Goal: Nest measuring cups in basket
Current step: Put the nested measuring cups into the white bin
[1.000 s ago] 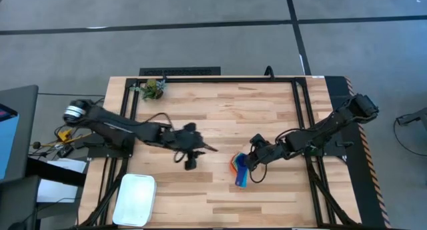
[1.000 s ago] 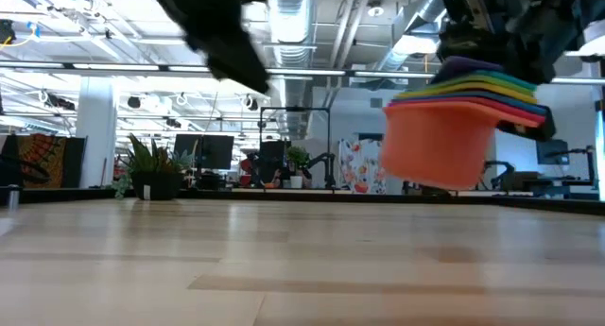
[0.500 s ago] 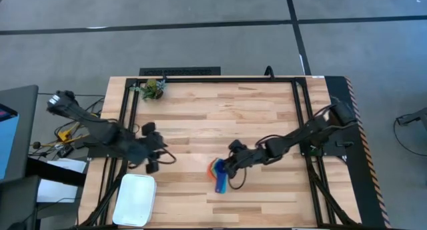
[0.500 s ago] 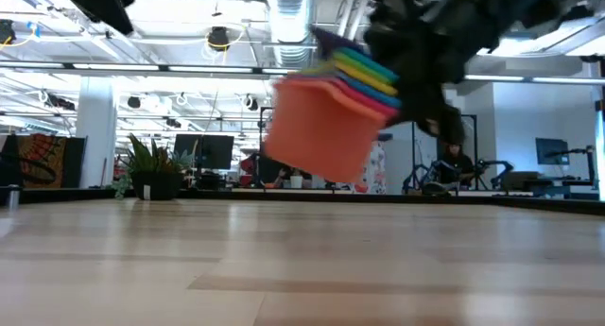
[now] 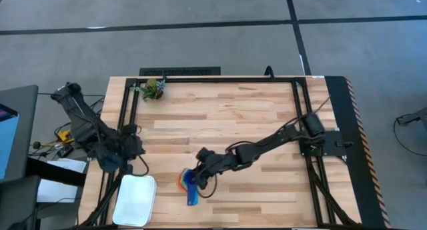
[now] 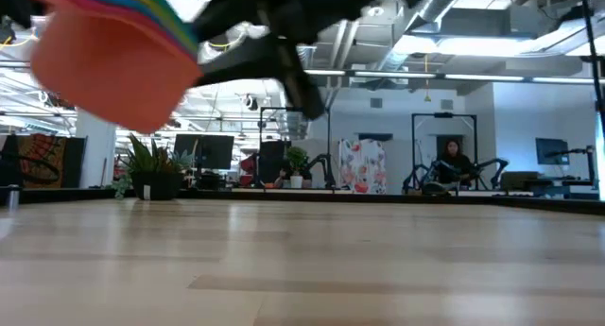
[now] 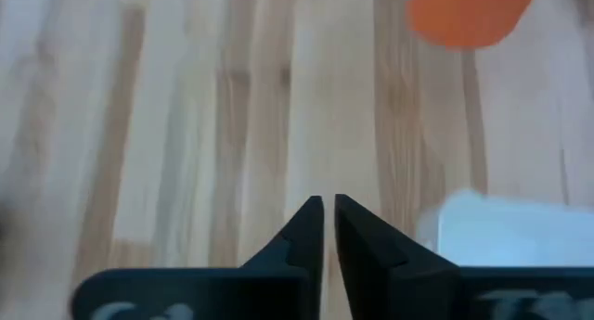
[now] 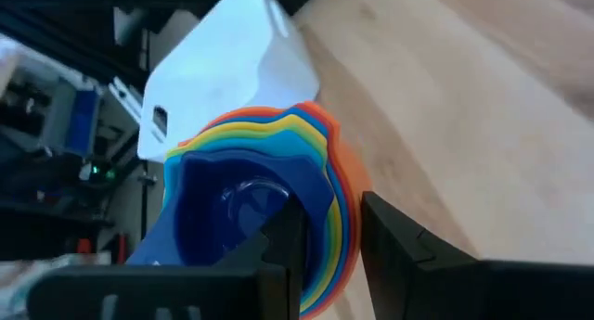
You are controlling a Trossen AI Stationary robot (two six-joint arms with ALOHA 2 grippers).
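Note:
The measuring cups [image 5: 187,182] are nested into one stack, orange outermost [image 6: 113,61] and dark blue innermost [image 8: 232,204], with the handles [image 5: 193,197] pointing toward the near edge. My right gripper [image 5: 199,169] is shut on the stack and holds it in the air, just right of the basket [image 5: 135,199]. The basket is a white tray lying flat at the table's near left corner. My left gripper [image 5: 132,149] hangs shut and empty at the left edge, beyond the basket; its wrist view shows the fingers [image 7: 311,218] almost together. My right gripper holds the stack by its nested walls at the rim [image 8: 320,185]. One finger [image 8: 283,241] is inside the dark blue cup and the other [image 8: 399,246] is outside the orange one. It comes slanting down from the table's right. The stack is tilted and lifted clear of the table.
A small green plant-like clump [image 5: 153,89] sits at the far left corner. Black frame rails [image 5: 300,117] run along the far, left and right sides of the wooden table [image 5: 233,117]. Bare wood lies between the two arms.
My right gripper has carried the stack across the table toward the left edge and somewhat toward the near edge, ending beside the basket; the stack has stayed clear of the table. My left gripper has drawn back from the table's middle to its left edge.

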